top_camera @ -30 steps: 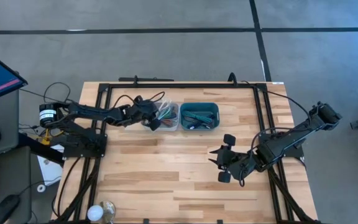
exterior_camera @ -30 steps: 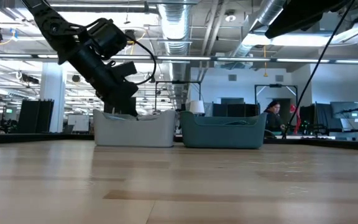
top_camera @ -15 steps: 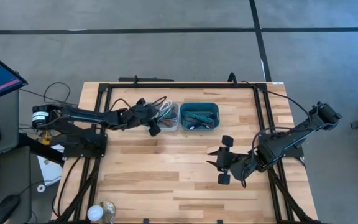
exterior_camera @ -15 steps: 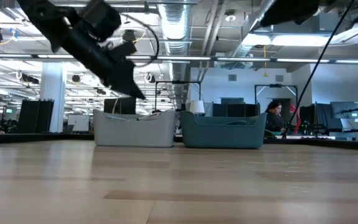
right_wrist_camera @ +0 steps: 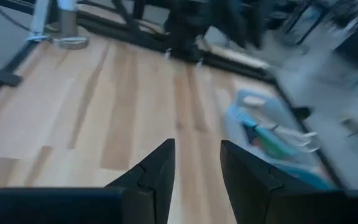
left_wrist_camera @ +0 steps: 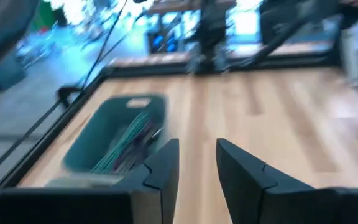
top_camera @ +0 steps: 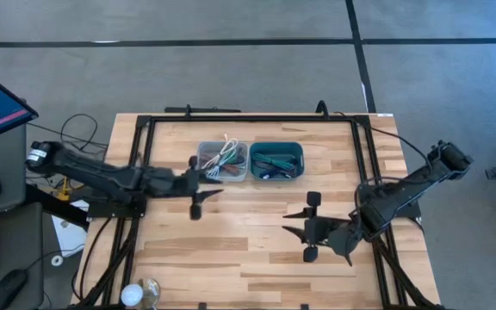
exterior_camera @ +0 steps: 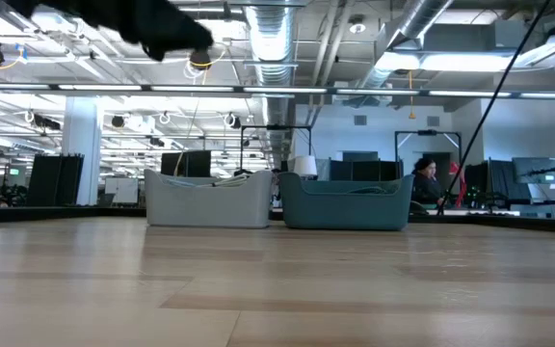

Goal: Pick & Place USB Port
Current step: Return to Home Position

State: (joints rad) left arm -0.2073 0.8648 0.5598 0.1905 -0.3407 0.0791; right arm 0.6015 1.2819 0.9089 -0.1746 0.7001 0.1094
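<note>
A grey bin [top_camera: 223, 162] of light cables and a teal bin [top_camera: 275, 161] of dark cables stand side by side on the far half of the wooden table; in the low view they show as grey bin [exterior_camera: 208, 199] and teal bin [exterior_camera: 347, 202]. No single USB part can be told apart. My left gripper [top_camera: 198, 193] hovers open above the table, just near-left of the grey bin, with nothing between its fingers [left_wrist_camera: 166, 163]. My right gripper [top_camera: 311, 226] hangs open over the table's right half, nearer than the teal bin, also empty [right_wrist_camera: 196, 167].
A black frame [top_camera: 248, 119] runs round the table's edges. A lamp base [top_camera: 141, 293] sits at the near-left corner. A monitor and scissors lie off the table to the left. Bare wood [top_camera: 239, 241] spreads between the two grippers and toward the near edge.
My left gripper has risen out of the grey bin and drawn back toward the table's near-left, climbing to the top of the low view; it carries nothing. The cables in the grey bin now show uncovered. My right gripper has shifted slightly toward the near edge.
</note>
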